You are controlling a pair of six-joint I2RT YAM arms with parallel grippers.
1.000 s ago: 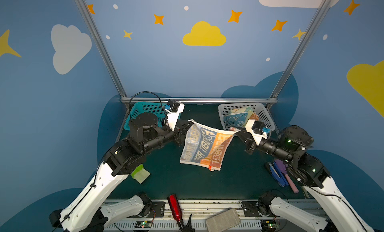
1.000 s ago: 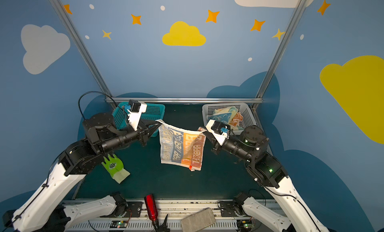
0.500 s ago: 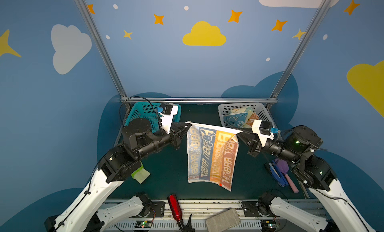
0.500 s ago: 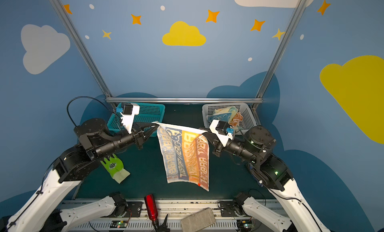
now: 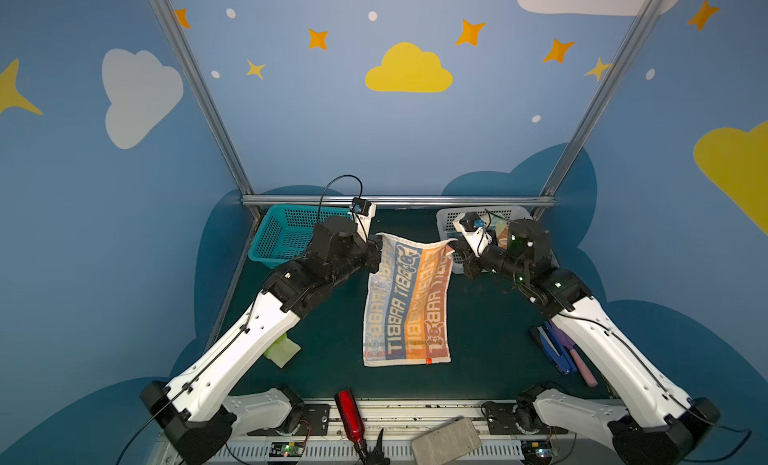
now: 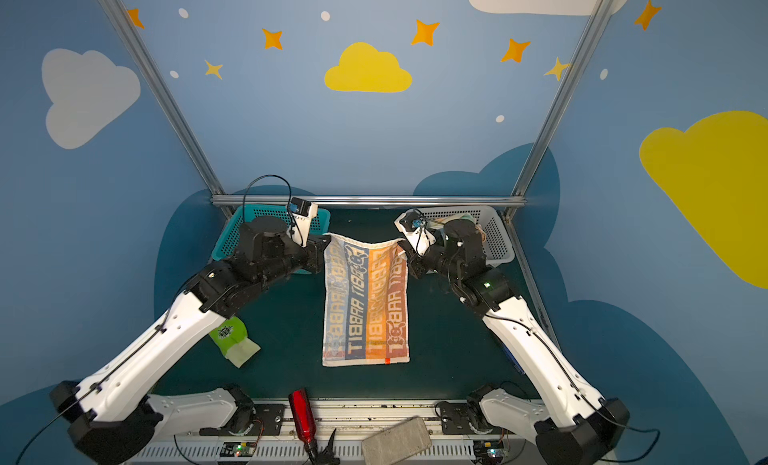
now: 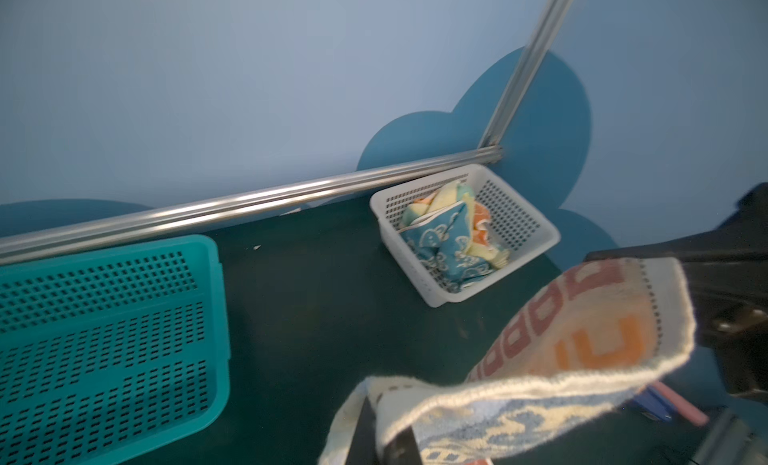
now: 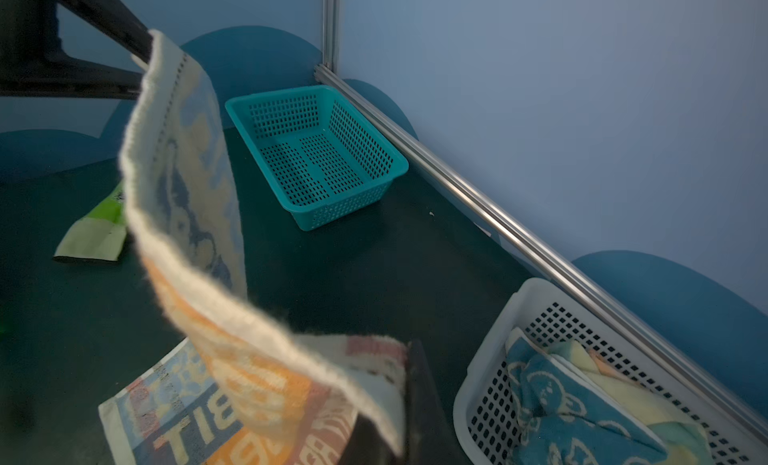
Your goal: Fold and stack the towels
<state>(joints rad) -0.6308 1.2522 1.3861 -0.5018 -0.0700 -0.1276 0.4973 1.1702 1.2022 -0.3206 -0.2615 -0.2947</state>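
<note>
A cream towel [image 5: 409, 300] with blue and orange RABBIT stripes stretches lengthwise down the middle of the dark table in both top views [image 6: 365, 305]. Its near part lies flat and its far edge is lifted. My left gripper [image 5: 379, 251] is shut on the far left corner; the left wrist view shows the fingers [image 7: 365, 425] pinching the hem. My right gripper [image 5: 451, 249] is shut on the far right corner, seen in the right wrist view [image 8: 399, 400]. More towels [image 7: 449, 238], blue, yellow and orange, lie crumpled in the white basket [image 7: 419, 276].
An empty teal basket [image 5: 282, 238] sits at the back left, the white basket [image 5: 446, 221] at the back right. A green glove [image 6: 232, 338] lies under the left arm. A blue stapler with pink and purple items [image 5: 557, 350] lies right; a red bottle [image 5: 349, 417] and grey block [image 5: 446, 440] sit in front.
Both grippers carried the hanging towel toward the back and lower. Its free end swung out and now lies spread flat on the table.
</note>
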